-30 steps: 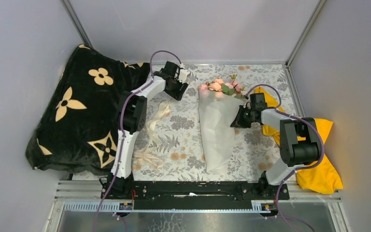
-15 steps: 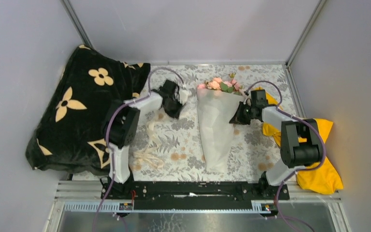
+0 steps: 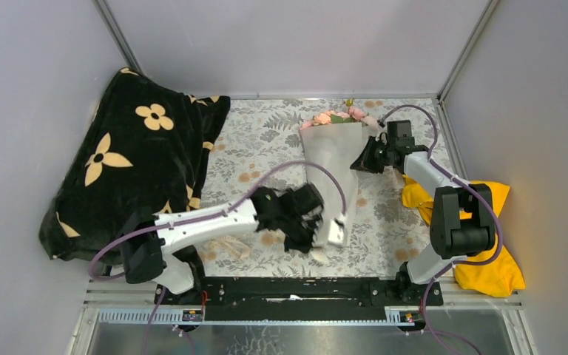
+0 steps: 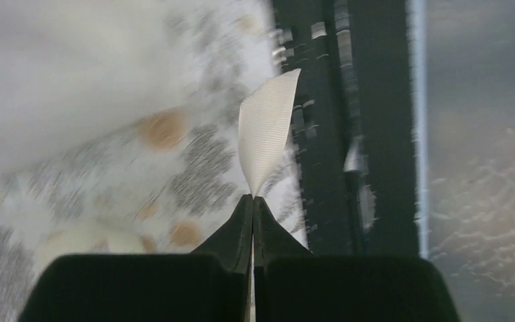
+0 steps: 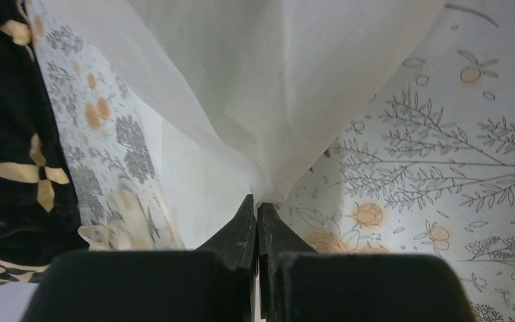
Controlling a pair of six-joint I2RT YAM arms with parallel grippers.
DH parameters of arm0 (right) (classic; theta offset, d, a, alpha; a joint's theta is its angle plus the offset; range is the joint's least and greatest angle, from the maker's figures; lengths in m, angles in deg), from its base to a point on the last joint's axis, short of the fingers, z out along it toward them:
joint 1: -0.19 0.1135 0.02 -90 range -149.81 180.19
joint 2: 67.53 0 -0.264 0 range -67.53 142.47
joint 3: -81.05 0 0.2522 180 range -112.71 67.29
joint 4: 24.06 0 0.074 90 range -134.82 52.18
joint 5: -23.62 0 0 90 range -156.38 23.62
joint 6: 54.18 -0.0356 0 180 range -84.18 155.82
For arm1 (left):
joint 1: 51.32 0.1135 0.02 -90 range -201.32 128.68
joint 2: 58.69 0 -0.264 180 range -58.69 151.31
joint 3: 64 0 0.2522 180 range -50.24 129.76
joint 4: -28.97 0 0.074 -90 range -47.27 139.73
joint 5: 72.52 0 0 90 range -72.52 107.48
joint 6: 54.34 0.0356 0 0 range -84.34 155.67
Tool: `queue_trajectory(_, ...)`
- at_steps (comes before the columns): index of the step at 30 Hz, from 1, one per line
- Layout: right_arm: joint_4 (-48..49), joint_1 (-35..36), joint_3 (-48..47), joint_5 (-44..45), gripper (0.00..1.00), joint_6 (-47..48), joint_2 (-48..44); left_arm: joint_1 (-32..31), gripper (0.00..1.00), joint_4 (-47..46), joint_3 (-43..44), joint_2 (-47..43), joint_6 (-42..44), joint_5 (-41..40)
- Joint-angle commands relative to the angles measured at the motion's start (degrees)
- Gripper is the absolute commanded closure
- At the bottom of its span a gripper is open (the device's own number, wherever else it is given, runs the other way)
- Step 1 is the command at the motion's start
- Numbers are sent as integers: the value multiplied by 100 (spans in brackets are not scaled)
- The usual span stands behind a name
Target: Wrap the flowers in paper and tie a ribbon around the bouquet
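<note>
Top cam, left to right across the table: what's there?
Black blanket → ribbon (its loose pile) → bouquet → yellow cloth.

This is a robotics lab test cell, not a home. Plain grey panel walls point(image 3: 296, 44) held by bare aluminium posts point(image 3: 119, 37) box in a small table. Two cabled robot arms, left point(image 3: 200, 225) and right point(image 3: 455, 214), are bolted to a black rail point(image 3: 296, 292) at its near edge, above a metal sheet point(image 3: 303, 336). The floral tablecloth point(image 3: 266, 140), black blanket point(image 3: 118, 170) and yellow cloth point(image 3: 495, 266) look like staged props.
</note>
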Motion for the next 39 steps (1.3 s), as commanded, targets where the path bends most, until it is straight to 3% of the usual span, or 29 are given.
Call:
queue_trajectory(1, 85, -18, -499, -6, 100, -262, 10, -1397, 100, 192, 490, 438, -2, -284)
queue_trajectory(8, 225, -2, -755, -176, 100, -670, 281, -2353, 100, -299, 2159, 2279, -317, -1575)
queue_trajectory(14, -6, 26, -856, -208, 100, -595, 208, -2300, 100, -301, 3880, 2511, 343, -3249)
queue_trajectory(18, -183, 26, -1009, -143, 100, -460, 142, -1872, 100, -471, 5720, 2559, 1057, -3951)
queue_trajectory(22, -207, 26, -1116, -69, 100, -421, 179, -1463, 100, -979, 6798, 2573, 1393, -4251)
queue_trajectory(34, -256, 26, -1276, 40, 100, -304, 400, 417, 100, 1030, 7184, 795, -606, -3364)
queue_trajectory(36, -256, 26, -1297, 74, 100, -281, 444, 991, 100, 949, 7257, 396, -580, -3652)
queue_trajectory(39, -264, 26, -1324, 94, 100, -269, 485, 1877, 100, 153, 7250, -55, 206, -5095)
